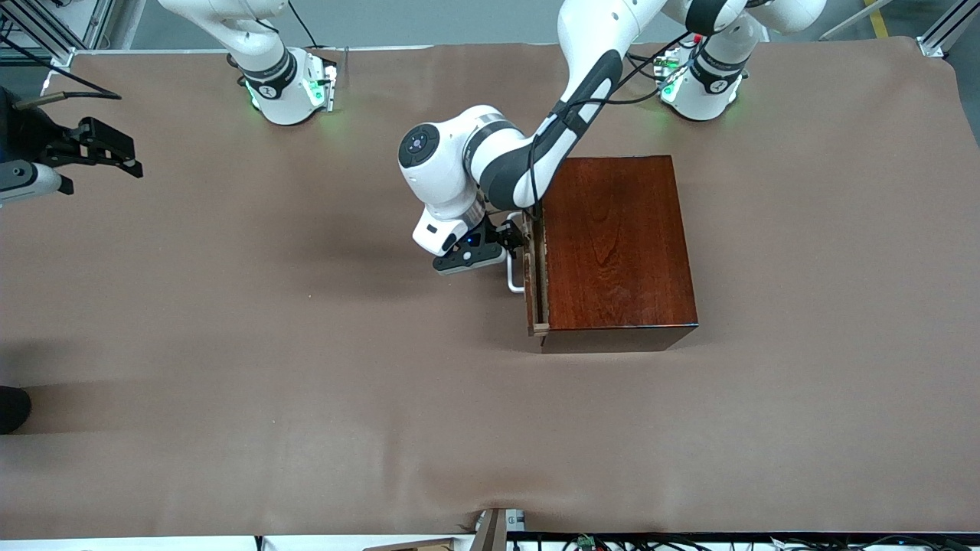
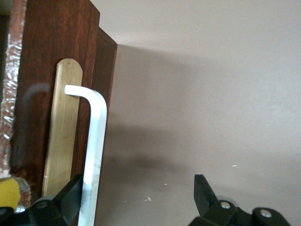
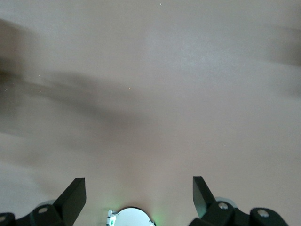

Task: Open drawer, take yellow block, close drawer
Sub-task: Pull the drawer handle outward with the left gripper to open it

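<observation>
Right tool [image 1: 115, 157] at the right arm's end of the worktop [image 1: 306, 383], raised over bare brown cover, fingers spread wide with nothing between them; waiting. Same spread seen in the right wrist view [image 3: 139, 195], only brown cover and that arm's own base beneath.

Toward the middle, left tool [image 1: 514, 237] reaching in from the left arm's base, level with the white handle [image 1: 514, 277] in front of the dark reddish-brown box [image 1: 616, 245]. Fingers [image 2: 70, 195] open in the left wrist view, one just beside the white bar [image 2: 96, 155], the bar passing between the two; touching or merely close, hard to say. No clamp on the handle visible.

Drawer [image 1: 538, 275] pulled out only a crack, a narrow strip of pale wood showing between its front panel and the box. Brass-coloured plate [image 2: 63, 127] under the handle on the drawer front.

A patch of yellow [image 2: 9, 193] at the edge of the left wrist view beside the drawer front, possibly the yellow block, too little showing to be sure.
</observation>
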You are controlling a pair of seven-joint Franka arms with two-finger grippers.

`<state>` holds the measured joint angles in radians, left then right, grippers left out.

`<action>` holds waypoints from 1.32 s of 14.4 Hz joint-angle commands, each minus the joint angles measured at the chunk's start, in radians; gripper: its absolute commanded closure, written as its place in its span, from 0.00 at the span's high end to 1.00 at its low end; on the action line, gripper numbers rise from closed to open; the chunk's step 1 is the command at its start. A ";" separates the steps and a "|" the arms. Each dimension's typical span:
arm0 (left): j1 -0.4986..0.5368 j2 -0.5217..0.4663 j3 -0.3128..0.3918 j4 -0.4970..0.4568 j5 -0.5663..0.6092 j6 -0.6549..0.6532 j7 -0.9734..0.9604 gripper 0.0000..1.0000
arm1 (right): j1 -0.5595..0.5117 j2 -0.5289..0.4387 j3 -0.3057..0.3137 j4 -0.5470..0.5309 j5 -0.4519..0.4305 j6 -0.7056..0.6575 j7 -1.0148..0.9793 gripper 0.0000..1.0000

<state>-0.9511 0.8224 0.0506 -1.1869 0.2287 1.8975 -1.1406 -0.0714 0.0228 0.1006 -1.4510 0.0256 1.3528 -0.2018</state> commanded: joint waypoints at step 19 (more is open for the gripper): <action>-0.061 0.061 -0.035 0.047 -0.045 0.357 -0.312 1.00 | -0.005 -0.017 0.011 0.003 0.004 0.006 0.015 1.00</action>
<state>-0.9879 0.8329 0.0430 -1.1983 0.2243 2.1414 -1.3989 -0.0713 0.0227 0.1059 -1.4503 0.0256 1.3561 -0.2017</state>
